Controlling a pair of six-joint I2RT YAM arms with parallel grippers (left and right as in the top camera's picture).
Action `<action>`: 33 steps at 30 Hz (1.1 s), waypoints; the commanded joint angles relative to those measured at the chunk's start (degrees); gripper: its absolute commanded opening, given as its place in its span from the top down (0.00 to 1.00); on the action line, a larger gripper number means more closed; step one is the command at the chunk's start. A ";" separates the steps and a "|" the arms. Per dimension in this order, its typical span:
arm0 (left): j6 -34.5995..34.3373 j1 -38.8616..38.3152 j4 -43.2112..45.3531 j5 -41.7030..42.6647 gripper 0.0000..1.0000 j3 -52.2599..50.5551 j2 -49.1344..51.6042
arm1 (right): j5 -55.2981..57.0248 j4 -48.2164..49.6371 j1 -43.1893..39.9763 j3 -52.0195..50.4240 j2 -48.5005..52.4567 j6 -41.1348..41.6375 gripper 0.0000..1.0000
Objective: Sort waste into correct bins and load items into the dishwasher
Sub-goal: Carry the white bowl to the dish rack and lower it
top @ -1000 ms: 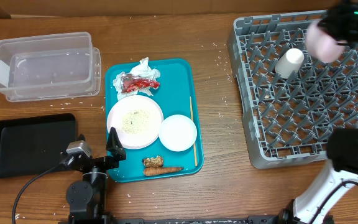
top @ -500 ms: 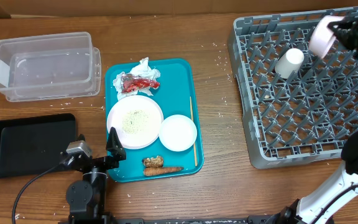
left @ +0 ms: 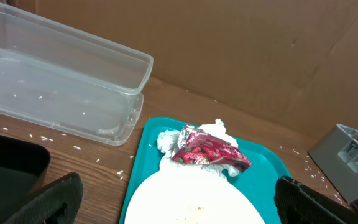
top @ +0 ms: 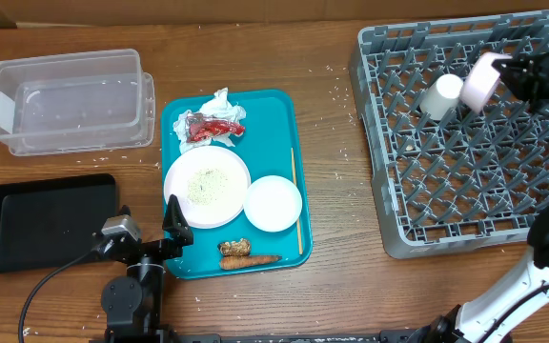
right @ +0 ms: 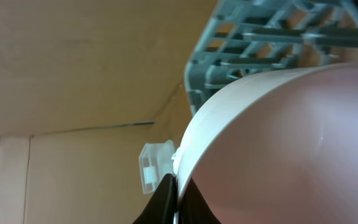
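Pink bowl (top: 479, 81) held on edge over the far side of the grey dish rack (top: 465, 205), just beside a white cup (top: 443, 95) that lies among the pegs. Over the last second the bowl has come from higher up, near the rack's far right corner, down and to the left to this spot by the cup. The right fingers (top: 511, 69) are clenched on its rim. The right wrist view shows two dark fingers pinching the pale edge, with rack pegs behind. Whether the bowl already touches the pegs cannot be told.

This looks like the final lowering before the bowl is set down. It is not yet released, so this dish is close to loaded but not done.

Nothing else has moved. The left fingers (left: 55, 199) are spread wide and grasp nothing, hanging at the near edge of the teal tray (top: 289, 124). On that tray sit:
- the large plate (top: 207, 186), dusted with rice grains
- the small plate (top: 273, 203)
- the crumpled tissue (top: 219, 103)
- the red wrapper (top: 213, 126)
- the brown scrap (top: 234, 247)
- the carrot stick (top: 255, 259)

The clear tub (top: 70, 100) and the black tray (top: 46, 219) lie well to the left on the tabletop. Judging by this, two plates and all the sorting remain.
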 commanded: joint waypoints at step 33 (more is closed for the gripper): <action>-0.81 -0.04 0.17 0.48 0.00 -0.24 -0.55 | 26.38 -17.25 -12.13 5.14 -9.38 0.33 0.69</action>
